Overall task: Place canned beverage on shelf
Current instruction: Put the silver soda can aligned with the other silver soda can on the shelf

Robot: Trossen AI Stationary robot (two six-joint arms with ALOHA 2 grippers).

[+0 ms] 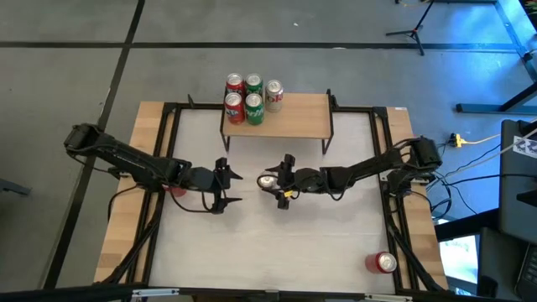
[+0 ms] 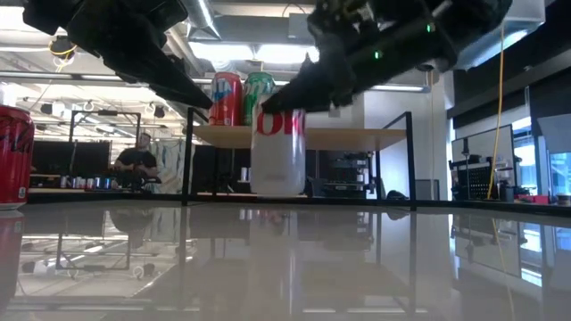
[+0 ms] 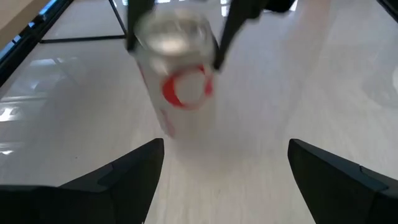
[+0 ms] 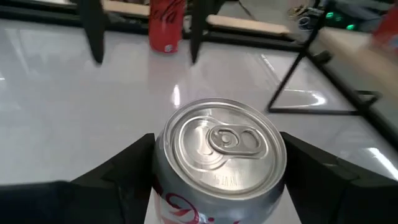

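High view: the right gripper (image 1: 273,186) sat at the middle of the table (image 1: 336,243) with its fingers around a silver can (image 1: 268,180), in front of the shelf (image 1: 294,117). The left gripper (image 1: 232,189) waited just beside it, fingers spread and holding nothing. Five cans (image 1: 251,97) stood on the left end of the shelf. A red can (image 1: 383,263) stood near the table's front right corner.

Low view: the silver can (image 2: 277,152) was held upright above the tabletop, the shelf (image 2: 303,135) behind it.

Left wrist view: its open fingers (image 3: 118,180) faced the silver can (image 3: 177,81).

Right wrist view: both fingers (image 4: 127,168) pressed against the sides of the silver can (image 4: 217,162); another red can (image 4: 166,26) stood beyond.
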